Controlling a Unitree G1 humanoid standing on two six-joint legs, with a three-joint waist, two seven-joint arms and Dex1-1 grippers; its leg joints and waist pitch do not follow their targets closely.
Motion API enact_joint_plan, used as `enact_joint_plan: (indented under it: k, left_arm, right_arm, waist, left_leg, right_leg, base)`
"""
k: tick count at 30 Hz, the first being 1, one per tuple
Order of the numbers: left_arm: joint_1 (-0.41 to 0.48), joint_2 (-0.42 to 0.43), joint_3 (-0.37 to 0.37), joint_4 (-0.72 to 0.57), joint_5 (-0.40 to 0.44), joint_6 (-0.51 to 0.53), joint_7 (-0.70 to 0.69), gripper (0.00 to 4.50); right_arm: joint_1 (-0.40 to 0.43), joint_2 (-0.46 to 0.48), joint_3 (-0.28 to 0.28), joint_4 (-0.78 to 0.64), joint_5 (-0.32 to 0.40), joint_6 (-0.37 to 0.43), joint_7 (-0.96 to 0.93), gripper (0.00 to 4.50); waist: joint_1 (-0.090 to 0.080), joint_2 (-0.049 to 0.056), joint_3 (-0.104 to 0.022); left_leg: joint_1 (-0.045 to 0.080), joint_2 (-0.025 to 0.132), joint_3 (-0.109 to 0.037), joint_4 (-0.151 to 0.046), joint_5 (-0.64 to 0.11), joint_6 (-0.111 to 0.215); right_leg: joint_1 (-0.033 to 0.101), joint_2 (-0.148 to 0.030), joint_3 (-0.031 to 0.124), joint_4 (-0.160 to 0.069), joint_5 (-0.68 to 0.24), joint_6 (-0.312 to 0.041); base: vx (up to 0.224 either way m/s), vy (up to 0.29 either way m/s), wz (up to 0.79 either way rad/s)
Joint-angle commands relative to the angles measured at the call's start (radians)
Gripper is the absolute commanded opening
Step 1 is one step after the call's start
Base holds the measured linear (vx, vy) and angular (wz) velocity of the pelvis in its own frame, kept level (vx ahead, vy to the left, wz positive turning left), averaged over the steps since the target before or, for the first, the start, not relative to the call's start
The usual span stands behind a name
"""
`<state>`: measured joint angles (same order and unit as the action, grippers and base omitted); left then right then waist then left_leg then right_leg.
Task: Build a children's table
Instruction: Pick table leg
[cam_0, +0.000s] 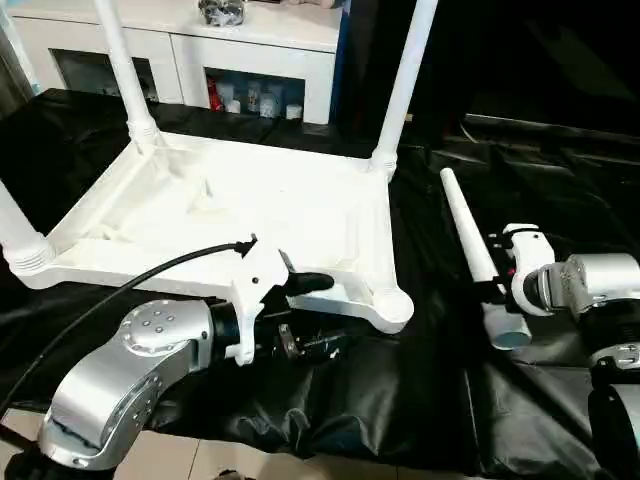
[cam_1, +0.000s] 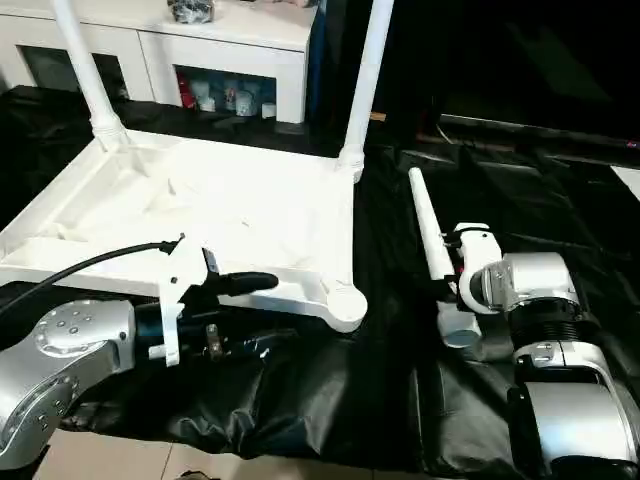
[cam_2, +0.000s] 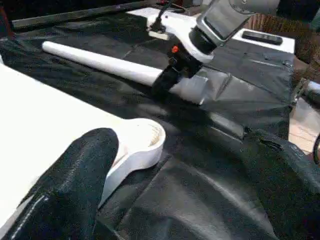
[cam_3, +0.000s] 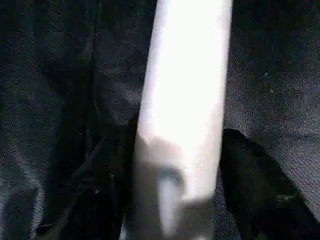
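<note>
The children's table lies upside down on black cloth, its ribbed underside (cam_0: 250, 215) facing up. Three white legs stand in corner sockets: far left (cam_0: 125, 70), far right (cam_0: 405, 80) and near left (cam_0: 15, 235). The near right socket (cam_0: 392, 303) is empty. A loose leg (cam_0: 465, 230) lies on the cloth to the table's right. My right gripper (cam_0: 497, 290) is shut on this leg near its thick end, a black finger (cam_3: 250, 190) on each side. My left gripper (cam_0: 315, 312) is open at the table's near edge, its upper finger (cam_2: 75, 175) over the rim beside the empty socket.
A white cabinet (cam_0: 250, 40) with glass doors stands behind the table. The black cloth (cam_0: 400, 400) is wrinkled and ends at a tiled floor (cam_0: 250, 465) close to me. A dark remote-like object (cam_2: 262, 37) lies on a white surface beyond the right arm.
</note>
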<state>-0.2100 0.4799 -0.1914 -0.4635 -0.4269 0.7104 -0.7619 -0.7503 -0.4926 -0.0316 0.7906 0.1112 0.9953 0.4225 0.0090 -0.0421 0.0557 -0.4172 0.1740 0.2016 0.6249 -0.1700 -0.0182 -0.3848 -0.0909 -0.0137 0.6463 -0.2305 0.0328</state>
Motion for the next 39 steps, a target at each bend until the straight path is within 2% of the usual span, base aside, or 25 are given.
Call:
enact_joint_plan:
  k: [1, 4, 6, 8, 9, 11, 12, 13, 14, 15, 17, 18, 19, 21, 22, 26, 27, 28, 30, 31, 32, 33, 35, 37, 39]
  left_arm:
    - [-0.010, 0.001, 0.000, 0.007, 0.010, -0.009, 0.006, 4.50]
    - [-0.005, 0.000, 0.009, 0.007, -0.001, -0.001, 0.010, 4.50]
    - [-0.029, -0.028, 0.022, 0.051, 0.020, 0.002, 0.062, 4.50]
    - [-0.052, -0.053, 0.033, 0.087, 0.039, -0.001, 0.105, 4.50]
    - [-0.070, -0.074, 0.044, 0.115, 0.050, -0.007, 0.136, 4.50]
    - [-0.103, -0.120, 0.070, 0.161, 0.051, -0.020, 0.186, 4.50]
    - [-0.120, -0.143, 0.082, 0.177, 0.044, -0.022, 0.203, 4.50]
    - [-0.128, -0.154, 0.088, 0.184, 0.039, -0.025, 0.211, 4.50]
    - [-0.152, -0.185, 0.103, 0.198, 0.027, -0.027, 0.233, 4.50]
    - [-0.168, -0.206, 0.113, 0.207, 0.023, -0.034, 0.252, 4.50]
    - [-0.193, -0.239, 0.131, 0.219, 0.010, -0.034, 0.279, 4.50]
    - [-0.200, -0.250, 0.138, 0.224, 0.003, -0.031, 0.288, 4.50]
    - [-0.231, -0.294, 0.166, 0.244, -0.028, -0.019, 0.320, 4.50]
    - [-0.273, -0.350, 0.202, 0.275, -0.069, -0.001, 0.354, 4.50]
    - [-0.310, -0.396, 0.237, 0.305, -0.115, 0.011, 0.374, 4.50]
    - [-0.374, -0.459, 0.291, 0.360, -0.203, 0.059, 0.390, 4.50]
    - [-0.388, -0.467, 0.296, 0.373, -0.218, 0.066, 0.384, 4.50]
    - [-0.430, -0.491, 0.307, 0.418, -0.263, 0.102, 0.373, 4.50]
    - [-0.454, -0.502, 0.308, 0.444, -0.283, 0.121, 0.362, 4.50]
    - [-0.467, -0.508, 0.306, 0.459, -0.291, 0.134, 0.353, 4.50]
    - [-0.467, -0.508, 0.306, 0.459, -0.291, 0.134, 0.353, 4.50]
    - [-0.484, -0.520, 0.306, 0.474, -0.302, 0.155, 0.342, 4.50]
    - [-0.497, -0.530, 0.312, 0.484, -0.326, 0.173, 0.347, 4.50]
    - [-0.506, -0.544, 0.322, 0.488, -0.363, 0.192, 0.353, 4.50]
    - [-0.508, -0.548, 0.325, 0.486, -0.383, 0.206, 0.352, 4.50]
  right_arm:
    - [-0.017, -0.006, -0.003, 0.011, -0.008, -0.010, -0.003, 2.28]
    - [-0.018, -0.001, -0.012, 0.010, -0.008, -0.013, -0.014, 2.11]
    - [-0.008, -0.001, -0.046, -0.020, 0.006, -0.063, -0.031, 1.97]
    - [0.005, 0.002, -0.073, -0.054, 0.023, -0.101, -0.036, 1.92]
    - [0.016, 0.006, -0.097, -0.082, 0.040, -0.129, -0.037, 1.89]
    - [0.041, 0.021, -0.155, -0.127, 0.082, -0.160, -0.041, 1.88]
    - [0.056, 0.038, -0.200, -0.155, 0.112, -0.182, -0.052, 1.88]
    - [0.065, 0.050, -0.228, -0.170, 0.132, -0.201, -0.057, 1.87]
    - [0.086, 0.080, -0.295, -0.206, 0.181, -0.246, -0.068, 1.87]
    - [0.099, 0.101, -0.338, -0.227, 0.215, -0.284, -0.071, 1.87]
    - [0.115, 0.128, -0.380, -0.262, 0.259, -0.322, -0.057, 1.86]
    - [0.120, 0.136, -0.390, -0.274, 0.272, -0.331, -0.049, 1.86]
    - [0.146, 0.169, -0.412, -0.345, 0.328, -0.354, 0.005, 1.86]
    - [0.185, 0.209, -0.421, -0.455, 0.403, -0.359, 0.086, 1.86]
    - [0.216, 0.236, -0.423, -0.547, 0.481, -0.321, 0.160, 1.86]
    - [0.267, 0.251, -0.403, -0.670, 0.588, -0.251, 0.270, 1.86]
    - [0.278, 0.249, -0.393, -0.691, 0.606, -0.238, 0.295, 1.86]
    - [0.306, 0.245, -0.375, -0.748, 0.679, -0.192, 0.346, 1.86]
    - [0.321, 0.243, -0.362, -0.780, 0.716, -0.165, 0.372, 1.86]
    - [0.330, 0.241, -0.350, -0.796, 0.730, -0.152, 0.388, 1.86]
    - [0.330, 0.241, -0.350, -0.796, 0.730, -0.152, 0.388, 1.86]
    - [0.346, 0.241, -0.321, -0.823, 0.742, -0.133, 0.416, 1.86]
    - [0.363, 0.241, -0.292, -0.851, 0.747, -0.121, 0.435, 1.86]
    - [0.369, 0.241, -0.259, -0.859, 0.734, -0.118, 0.448, 1.86]
    - [0.369, 0.236, -0.229, -0.861, 0.729, -0.117, 0.451, 1.86]
  waist:
    - [0.005, -0.004, -0.067]
    - [0.005, 0.000, -0.066]
    - [0.004, 0.007, -0.065]
    - [0.004, 0.006, -0.065]
    - [0.004, 0.010, -0.066]
    - [0.008, 0.028, -0.066]
    - [0.006, 0.020, -0.068]
    - [0.008, 0.018, -0.069]
    - [0.012, 0.028, -0.071]
    - [0.013, 0.026, -0.071]
    - [0.014, 0.022, -0.074]
    - [0.019, 0.026, -0.074]
    - [0.019, 0.022, -0.074]
    - [0.027, 0.025, -0.074]
    - [0.029, 0.026, -0.074]
    - [0.034, 0.028, -0.072]
    - [0.037, 0.025, -0.070]
    - [0.036, 0.019, -0.067]
    - [0.042, 0.023, -0.067]
    - [0.046, 0.019, -0.067]
    - [0.046, 0.020, -0.066]
    - [0.048, 0.017, -0.066]
    - [0.051, 0.018, -0.065]
    - [0.052, 0.010, -0.066]
    - [0.053, 0.010, -0.065]
  left_leg:
    - [0.038, 0.044, -0.016, -0.076, -0.182, -0.072]
    - [0.040, 0.045, -0.016, -0.077, -0.178, -0.070]
    - [0.043, 0.045, -0.015, -0.077, -0.206, -0.081]
    - [0.046, 0.045, -0.014, -0.077, -0.238, -0.088]
    - [0.045, 0.044, -0.016, -0.077, -0.240, -0.091]
    - [0.047, 0.044, -0.019, -0.081, -0.249, -0.097]
    - [0.047, 0.044, -0.020, -0.079, -0.245, -0.092]
    - [0.046, 0.043, -0.019, -0.080, -0.240, -0.086]
    - [0.045, 0.042, -0.019, -0.079, -0.220, -0.077]
    - [0.045, 0.043, -0.017, -0.078, -0.218, -0.072]
    - [0.041, 0.043, -0.020, -0.077, -0.185, -0.049]
    - [0.043, 0.043, -0.017, -0.075, -0.177, -0.037]
    - [0.038, 0.041, -0.016, -0.075, -0.163, -0.022]
    - [0.039, 0.043, -0.015, -0.074, -0.158, 0.004]
    - [0.040, 0.044, -0.017, -0.075, -0.151, 0.019]
    - [0.041, 0.046, -0.019, -0.076, -0.145, 0.028]
    - [0.041, 0.045, -0.019, -0.077, -0.157, 0.028]
    - [0.041, 0.045, -0.018, -0.079, -0.166, 0.023]
    - [0.042, 0.044, -0.020, -0.078, -0.169, 0.015]
    - [0.042, 0.046, -0.022, -0.080, -0.174, 0.011]
    - [0.042, 0.046, -0.022, -0.081, -0.174, 0.008]
    - [0.040, 0.046, -0.022, -0.082, -0.172, 0.000]
    - [0.040, 0.048, -0.023, -0.084, -0.170, -0.007]
    - [0.036, 0.046, -0.023, -0.084, -0.153, -0.007]
    - [0.037, 0.046, -0.022, -0.083, -0.150, -0.007]
  right_leg:
    - [0.019, -0.031, 0.022, -0.077, -0.102, -0.211]
    - [0.019, -0.030, 0.021, -0.076, -0.089, -0.220]
    - [0.017, -0.030, 0.022, -0.078, -0.107, -0.221]
    - [0.014, -0.029, 0.023, -0.083, -0.134, -0.214]
    - [0.016, -0.030, 0.024, -0.081, -0.135, -0.213]
    - [0.017, -0.029, 0.023, -0.084, -0.120, -0.202]
    - [0.019, -0.027, 0.023, -0.082, -0.089, -0.204]
    - [0.020, -0.028, 0.023, -0.083, -0.080, -0.206]
    - [0.021, -0.029, 0.022, -0.080, -0.050, -0.215]
    - [0.020, -0.030, 0.024, -0.081, -0.035, -0.217]
    - [0.028, -0.029, 0.019, -0.076, 0.010, -0.235]
    - [0.028, -0.030, 0.020, -0.077, 0.023, -0.242]
    - [0.033, -0.029, 0.019, -0.076, 0.024, -0.249]
    - [0.034, -0.033, 0.023, -0.078, 0.036, -0.246]
    - [0.033, -0.031, 0.020, -0.079, 0.031, -0.248]
    - [0.032, -0.033, 0.018, -0.080, 0.001, -0.260]
    - [0.032, -0.034, 0.019, -0.085, -0.035, -0.255]
    - [0.029, -0.034, 0.019, -0.089, -0.067, -0.251]
    - [0.028, -0.037, 0.020, -0.091, -0.100, -0.240]
    - [0.028, -0.038, 0.019, -0.093, -0.120, -0.231]
    - [0.026, -0.039, 0.019, -0.094, -0.130, -0.229]
    - [0.027, -0.040, 0.019, -0.095, -0.144, -0.221]
    - [0.026, -0.042, 0.020, -0.095, -0.143, -0.214]
    - [0.028, -0.043, 0.019, -0.094, -0.127, -0.212]
    - [0.026, -0.044, 0.019, -0.095, -0.130, -0.216]
  base:
    - [0.000, 0.000, 0.00]
    - [0.000, 0.000, 0.00]
    - [0.000, 0.000, 0.00]
    - [0.000, 0.000, 0.00]
    - [0.000, 0.000, 0.00]
    - [0.000, 0.000, 0.00]
    - [0.000, 0.000, 0.00]
    - [0.000, 0.000, 0.00]
    - [0.000, 0.000, 0.00]
    - [0.000, 0.000, 0.00]
    - [0.000, 0.000, 0.00]
    - [0.000, 0.000, 0.00]
    - [0.000, 0.000, 0.00]
    - [0.000, 0.000, 0.00]
    - [0.000, 0.000, 0.00]
    - [0.000, 0.000, 0.00]
    - [0.000, 0.000, 0.00]
    - [0.000, 0.000, 0.00]
    - [0.000, 0.000, 0.00]
    - [0.000, 0.000, 0.00]
    - [0.000, 0.000, 0.00]
    - [0.000, 0.000, 0.00]
    - [0.000, 0.000, 0.00]
    - [0.000, 0.000, 0.00]
    - [0.000, 0.000, 0.00]
